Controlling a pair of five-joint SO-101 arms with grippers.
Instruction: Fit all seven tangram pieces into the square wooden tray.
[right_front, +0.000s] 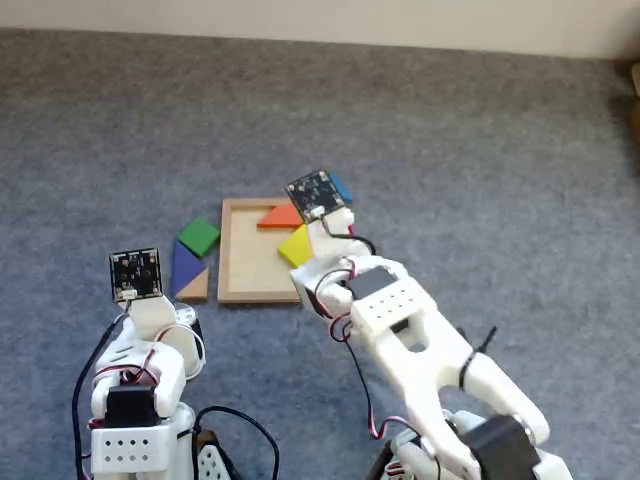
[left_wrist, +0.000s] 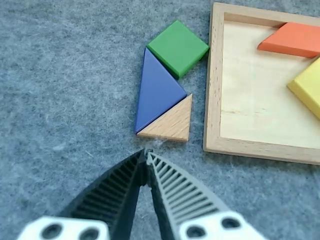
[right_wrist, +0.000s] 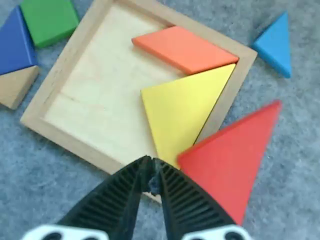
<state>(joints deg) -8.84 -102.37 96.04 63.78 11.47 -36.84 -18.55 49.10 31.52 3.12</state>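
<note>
Closest in, your right tool (right_wrist: 152, 170) has its jaws together on nothing, tips over the rim of the tray (left_wrist: 215, 75) where the yellow triangle (right_wrist: 182, 107) meets the red triangle (right_wrist: 232, 150), which overlaps that rim from outside. An orange parallelogram (right_wrist: 182, 47) lies inside too. Your left tool (left_wrist: 147, 160), likewise pressed together and empty, hovers just short of the wooden triangle (left_wrist: 172, 122), blue triangle (left_wrist: 157, 92) and green square (left_wrist: 177, 47) on the tabletop (left_wrist: 60, 75). A light-blue triangle (right_wrist: 275, 42) lies beyond the tray's corner. Two in, five out: I'd judge red is next, so part the jaws and lift it clear. No writing on them can be read
</note>
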